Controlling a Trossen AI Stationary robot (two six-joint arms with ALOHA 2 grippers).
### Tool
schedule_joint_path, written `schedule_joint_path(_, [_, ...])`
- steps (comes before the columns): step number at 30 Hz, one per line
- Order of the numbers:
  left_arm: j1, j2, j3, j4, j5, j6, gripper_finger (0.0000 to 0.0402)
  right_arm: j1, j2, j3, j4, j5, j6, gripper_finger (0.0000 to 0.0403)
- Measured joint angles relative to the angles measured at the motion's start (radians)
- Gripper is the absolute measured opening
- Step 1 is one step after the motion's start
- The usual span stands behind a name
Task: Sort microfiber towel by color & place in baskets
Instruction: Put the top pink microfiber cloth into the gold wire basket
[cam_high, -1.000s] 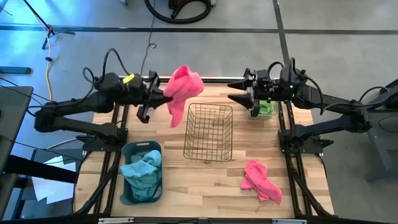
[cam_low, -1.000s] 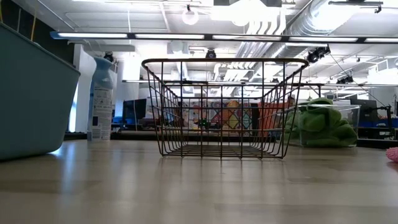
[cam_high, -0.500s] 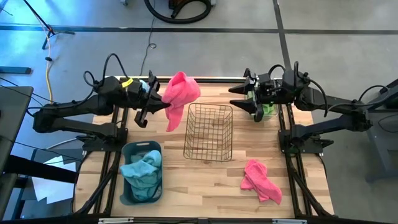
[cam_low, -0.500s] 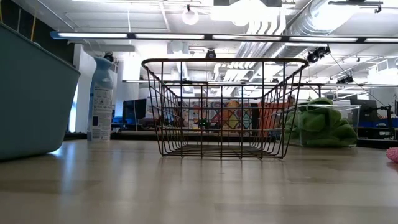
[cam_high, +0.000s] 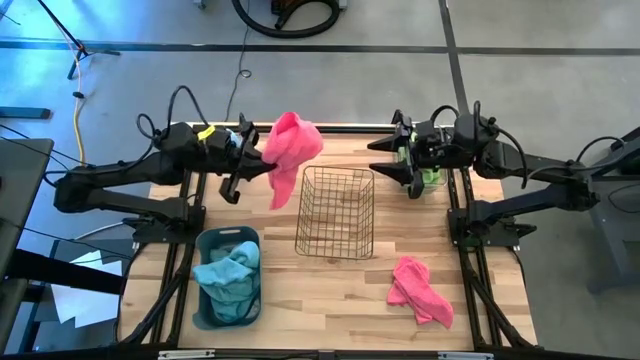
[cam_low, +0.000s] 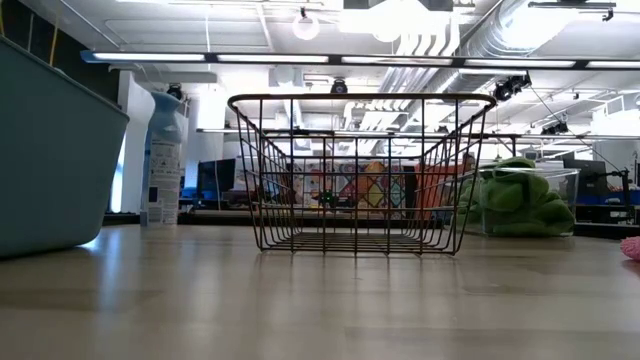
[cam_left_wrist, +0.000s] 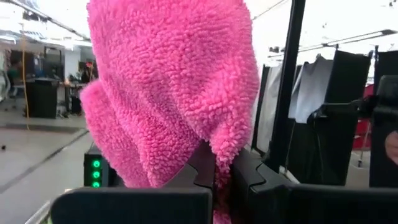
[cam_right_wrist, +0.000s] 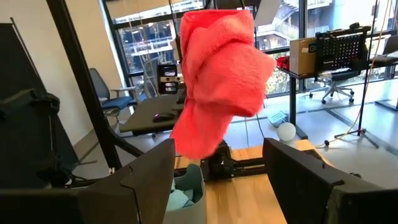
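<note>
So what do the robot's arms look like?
Both arms are dark, nearly black, with black cables looping over them. The left arm wears a yellow mark near its wrist. The right arm shows a small green light. Each ends in two chunky dark fingers.

a pale wooden table carries a wire basket mid-surface, a grey-blue tub near its left edge, a clear bin at the far right corner, and a loose pink towel near the right edge.

Low view: the grey-blue tub is cut off at the left edge and a pink towel at the right edge. High view: the right hand largely hides the clear bin. Left wrist view: the held pink towel runs past the upper edge.
</note>
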Motion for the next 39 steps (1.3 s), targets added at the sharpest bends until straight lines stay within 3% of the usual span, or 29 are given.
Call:
schedule_joint_path(4, [-0.019, 0.112, 0.041, -0.007, 0.005, 0.014, 0.0000, 0.000, -0.022, 0.000, 0.004, 0.003, -0.043, 0.0241])
schedule_joint_path(11, [-0.018, 0.357, 0.246, -0.156, 0.070, 0.142, 0.0000, 0.000, -0.093, 0.000, 0.008, 0.067, -0.052, 0.0241])
schedule_joint_path(15, [-0.034, 0.461, 0.300, -0.184, 0.054, 0.225, 0.0000, 0.000, -0.122, 0.000, 0.003, 0.069, -0.062, 0.0241])
schedule_joint_path(19, [-0.055, 0.555, 0.302, -0.132, 0.013, 0.262, 0.0000, 0.000, -0.130, 0.000, -0.029, 0.074, -0.062, 0.0241])
schedule_joint_path(35, [-0.081, 0.838, 0.253, -0.245, -0.069, 0.152, 0.0001, 0.000, -0.127, 0.000, -0.151, 0.105, -0.077, 0.0241])
schedule_joint_path(39, [-0.091, 0.857, 0.253, -0.344, -0.178, 0.104, 0.0001, 0.000, -0.127, 0.000, -0.169, 0.105, -0.077, 0.0241])
